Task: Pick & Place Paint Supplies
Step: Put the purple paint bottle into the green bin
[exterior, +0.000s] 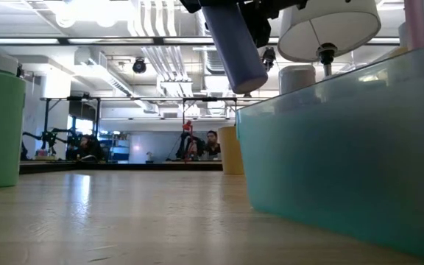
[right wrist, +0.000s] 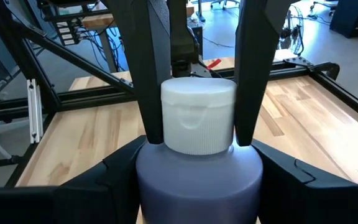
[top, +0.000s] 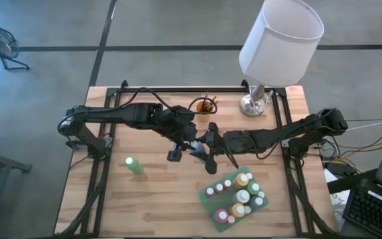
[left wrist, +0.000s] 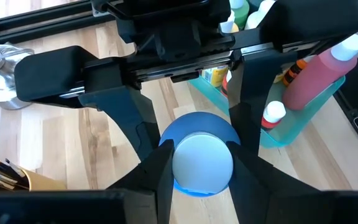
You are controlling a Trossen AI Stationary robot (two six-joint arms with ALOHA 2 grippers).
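A purple paint bottle (exterior: 235, 44) with a white cap (right wrist: 197, 115) hangs tilted high over the table's middle, between my two grippers. My left gripper (top: 186, 143) is shut on its cap end. My right gripper (top: 205, 145) comes from the opposite side and is shut on its body. A green bottle (top: 134, 165) stands upright on the table to the left. Several more bottles stand in a teal tray (top: 207, 206) at the near right. An orange cup (top: 204, 106) of brushes stands at the far middle. My left gripper pinches the white cap's sides (left wrist: 179, 165) between its two fingers, slanting down from the table's left. The bottle stretches away from it, base end lowest, lifted clear of the table. My right gripper has its two fingers against opposite sides of the purple body (right wrist: 154, 180). It comes almost level from the table's right, from the bottle's side, with the fingers lying across the bottle. The cap sticks out above the fingers.
A white-shaded lamp (top: 280, 40) on a silver base (top: 254, 103) stands at the far right, its shade overhanging the table. Black frame rails (top: 197, 88) run along the table's far and side edges. Bare wood lies between the green bottle and the tray.
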